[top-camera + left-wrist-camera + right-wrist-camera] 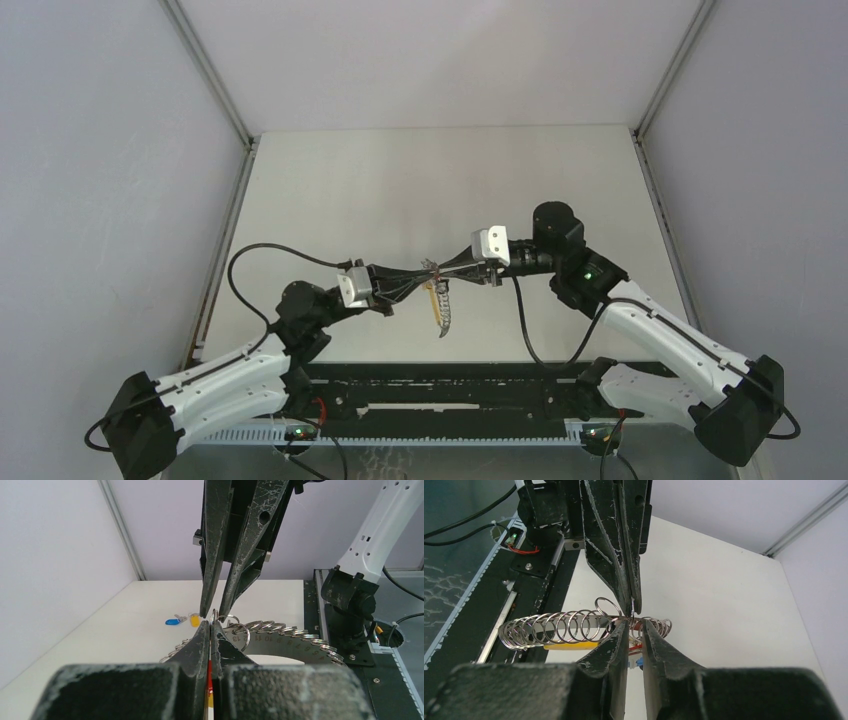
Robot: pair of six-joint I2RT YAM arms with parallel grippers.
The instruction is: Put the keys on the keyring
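Top external view: the two arms meet tip to tip above the middle of the table [400, 180], just below the centre of the frame. The left gripper [424, 271] comes in from the left and the right gripper [441, 267] from the right, their tips almost touching. From that meeting point the keyring [441, 308] hangs downward in the frame as a short grey-and-yellow strand.

In the left wrist view the left gripper's fingers rise from the bottom edge, pressed together with no gap. A thin red sliver shows between them, and a fine wire ring of the keyring stands up from their tips. The right gripper comes down from the top of that frame, its jaws a narrow slit apart, ending just above the left tips. Right of centre, the keyring's row of metal rings curves along a white numbered strip [280, 642]. Left of centre, a blue key [172, 622] and a yellow key [194, 620] lie close together on the table, apart from both grippers.

In the right wrist view the row of rings crosses the middle of the frame at the right gripper's slightly parted tips. Whether those tips pinch a ring cannot be told. A yellow piece [571, 646] hangs beneath the rings.
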